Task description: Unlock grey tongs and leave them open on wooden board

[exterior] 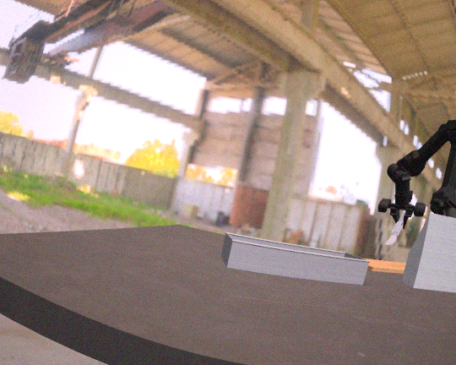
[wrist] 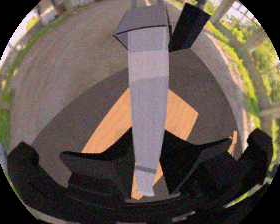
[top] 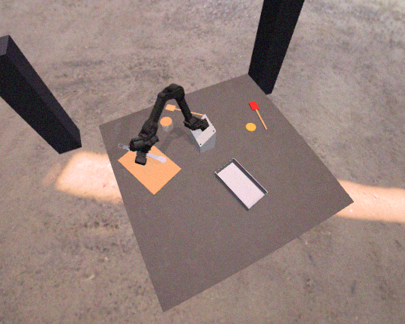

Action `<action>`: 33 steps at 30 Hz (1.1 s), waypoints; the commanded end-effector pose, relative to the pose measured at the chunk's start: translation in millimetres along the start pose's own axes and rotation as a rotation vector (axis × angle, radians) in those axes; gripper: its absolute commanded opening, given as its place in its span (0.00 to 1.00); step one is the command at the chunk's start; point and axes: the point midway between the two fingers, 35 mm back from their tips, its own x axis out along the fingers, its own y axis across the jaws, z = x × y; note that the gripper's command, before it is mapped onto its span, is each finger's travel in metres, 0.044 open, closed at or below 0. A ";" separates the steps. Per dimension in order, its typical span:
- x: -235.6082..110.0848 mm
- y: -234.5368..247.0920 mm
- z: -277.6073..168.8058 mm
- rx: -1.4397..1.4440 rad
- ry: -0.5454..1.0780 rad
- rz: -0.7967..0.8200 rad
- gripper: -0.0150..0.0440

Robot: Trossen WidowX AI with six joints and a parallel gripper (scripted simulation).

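My gripper [top: 141, 155] [exterior: 402, 212] [wrist: 144, 127] is shut on the grey tongs [top: 159, 158] [exterior: 395, 235] [wrist: 148, 90], gripping them partway along their length. It holds them in the air above the wooden board [top: 155, 177] [exterior: 386, 266] [wrist: 110, 131]. In the exterior view the tongs hang tilted, with one end pointing down and clear of the board. In the wrist view they look like a single narrow bar with the arms close together. The roasting tin [top: 241, 184] [exterior: 293, 263] stands empty at the middle of the table.
The arm's grey base block [top: 204, 138] [exterior: 438, 253] stands behind the board. An orange-topped cylinder [top: 166, 123] and a wooden spatula [top: 172, 108] lie near it. A red spatula [top: 257, 112] and a yellow disc [top: 250, 127] lie at the far right. Two black pillars [top: 273, 41] [top: 28, 97] flank the table.
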 end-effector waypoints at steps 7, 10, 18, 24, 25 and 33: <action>11.4 -3.9 -1.0 0.017 0.210 0.012 0.00; 13.1 -6.3 -2.3 0.031 0.275 0.011 0.00; 12.8 -13.7 -5.7 0.095 0.453 0.007 0.00; 9.8 -17.7 -6.9 0.148 0.554 0.003 0.00; 9.8 -17.7 -6.9 0.148 0.554 0.003 0.00; 9.8 -17.7 -6.9 0.148 0.554 0.003 0.00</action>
